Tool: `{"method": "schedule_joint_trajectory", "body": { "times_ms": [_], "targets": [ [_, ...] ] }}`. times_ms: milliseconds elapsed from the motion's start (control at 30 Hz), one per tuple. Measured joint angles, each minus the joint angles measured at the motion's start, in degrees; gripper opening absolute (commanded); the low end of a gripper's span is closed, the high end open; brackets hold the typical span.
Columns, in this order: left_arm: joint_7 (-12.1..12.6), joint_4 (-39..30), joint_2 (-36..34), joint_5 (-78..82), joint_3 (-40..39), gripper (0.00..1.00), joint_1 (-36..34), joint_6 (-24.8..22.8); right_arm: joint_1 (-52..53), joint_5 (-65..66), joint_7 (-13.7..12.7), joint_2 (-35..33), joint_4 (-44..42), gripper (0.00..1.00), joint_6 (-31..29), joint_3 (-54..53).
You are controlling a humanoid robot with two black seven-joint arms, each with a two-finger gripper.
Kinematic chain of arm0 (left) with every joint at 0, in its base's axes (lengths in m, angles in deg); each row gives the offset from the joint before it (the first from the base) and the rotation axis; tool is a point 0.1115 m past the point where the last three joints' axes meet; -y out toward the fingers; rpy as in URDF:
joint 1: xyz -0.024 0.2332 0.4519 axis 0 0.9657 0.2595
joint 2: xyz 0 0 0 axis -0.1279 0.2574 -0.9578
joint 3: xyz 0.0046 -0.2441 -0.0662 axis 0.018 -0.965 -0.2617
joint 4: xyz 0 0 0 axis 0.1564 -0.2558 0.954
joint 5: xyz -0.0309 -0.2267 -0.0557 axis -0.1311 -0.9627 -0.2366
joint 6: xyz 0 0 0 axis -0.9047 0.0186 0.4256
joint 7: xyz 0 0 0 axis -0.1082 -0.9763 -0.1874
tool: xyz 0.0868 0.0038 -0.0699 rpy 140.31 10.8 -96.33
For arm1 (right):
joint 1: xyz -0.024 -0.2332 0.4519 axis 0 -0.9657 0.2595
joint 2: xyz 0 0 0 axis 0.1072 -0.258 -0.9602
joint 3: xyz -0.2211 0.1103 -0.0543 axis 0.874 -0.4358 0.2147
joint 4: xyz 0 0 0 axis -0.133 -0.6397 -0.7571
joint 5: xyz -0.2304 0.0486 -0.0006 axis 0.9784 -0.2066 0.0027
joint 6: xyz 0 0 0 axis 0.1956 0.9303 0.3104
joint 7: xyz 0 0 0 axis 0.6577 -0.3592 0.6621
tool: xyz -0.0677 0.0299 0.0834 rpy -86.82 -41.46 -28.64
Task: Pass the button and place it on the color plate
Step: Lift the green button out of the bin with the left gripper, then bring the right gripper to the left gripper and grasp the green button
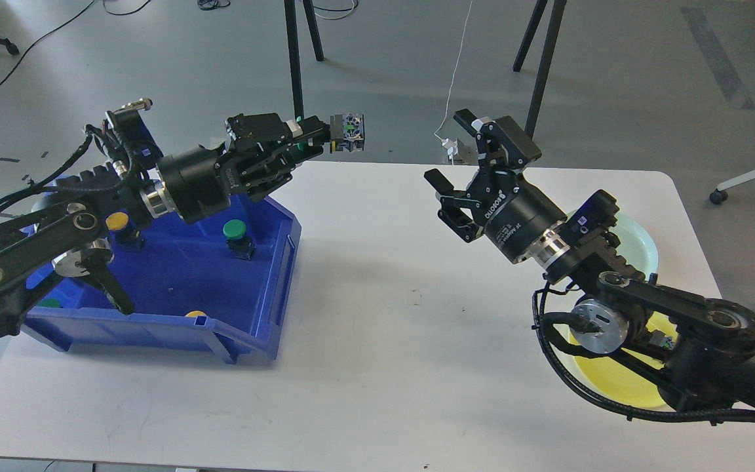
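My left gripper [325, 136] is shut on a green button [347, 133], held high above the table past the far right corner of the blue bin [272, 288]; its dark base points right. My right gripper [459, 160] is open and empty, its fingers [443, 185] spread, facing left a short way to the right of the button. The pale green plate [639, 239] and the yellow plate [613, 380] lie at the right, mostly hidden behind my right arm. The yellow button seen earlier on the yellow plate is hidden.
The bin holds a green button [236, 231], a yellow button [117, 223] and others at its near wall [195, 314]. Black stand legs [295, 59] rise from the floor beyond the table. A white cable and plug [451, 147] lie behind the far edge.
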Motion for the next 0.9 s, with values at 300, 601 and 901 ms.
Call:
{"method": "schedule_joint_trajectory", "body": {
  "times_ms": [300,601,901],
  "targets": [
    [0.00,0.02,0.06,-0.03,-0.02,0.08,0.10,0.00,3.72,0.04,0.00,8.94,-6.85,0.98,0.05,2.21],
    [0.00,0.02,0.06,-0.03,-0.02,0.08,0.10,0.00,5.84,-0.10,0.00,13.17,-9.79,0.94,0.34,2.24],
    [0.00,0.01,0.08,-0.03,0.00,0.09,0.13,0.00,6.50,-0.22,0.00,14.53,-12.13,0.75,1.76,1.69]
  ]
}}
